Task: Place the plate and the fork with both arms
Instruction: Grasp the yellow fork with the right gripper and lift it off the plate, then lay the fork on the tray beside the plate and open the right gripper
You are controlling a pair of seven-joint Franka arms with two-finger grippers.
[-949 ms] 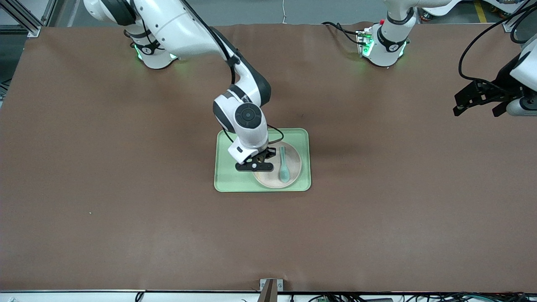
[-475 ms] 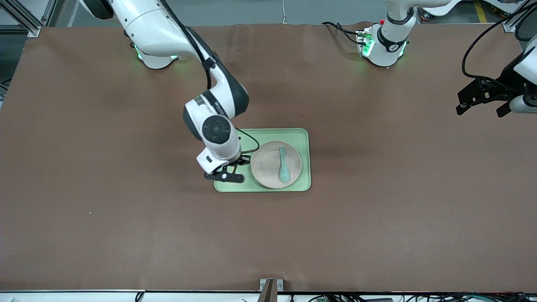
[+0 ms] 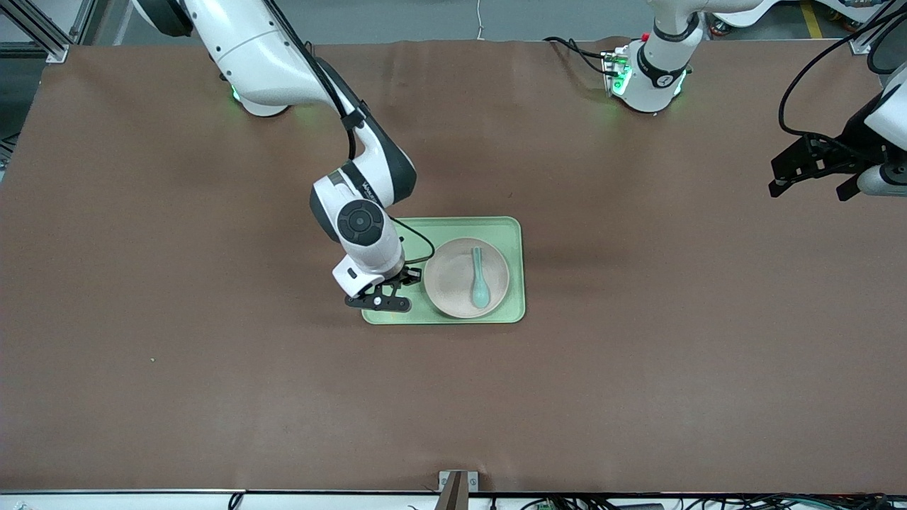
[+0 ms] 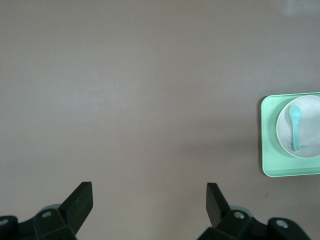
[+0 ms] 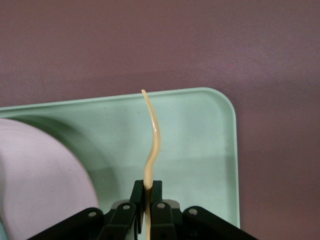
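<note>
The pale beige-pink plate (image 3: 466, 277) lies on the light green tray (image 3: 514, 312) in mid-table, with a teal spoon (image 3: 480, 278) on it. My right gripper (image 3: 386, 292) is over the tray's end toward the right arm, beside the plate. It is shut on the pale yellow fork (image 5: 152, 143), which shows edge-on over the tray (image 5: 200, 145) in the right wrist view; the plate's edge (image 5: 40, 175) is beside it. My left gripper (image 3: 808, 170) is open and empty, up over bare table at the left arm's end. Its wrist view shows the tray (image 4: 266, 167), plate (image 4: 312, 142) and spoon (image 4: 295, 125) far off.
The brown table mat (image 3: 212, 368) spreads wide around the tray. The right arm's wrist and forearm (image 3: 361, 212) hang over the tray's corner toward the robots' bases.
My right gripper moved off the plate toward the right arm's end of the tray, then held about still. The plate and spoon are uncovered. The left gripper barely shifted.
</note>
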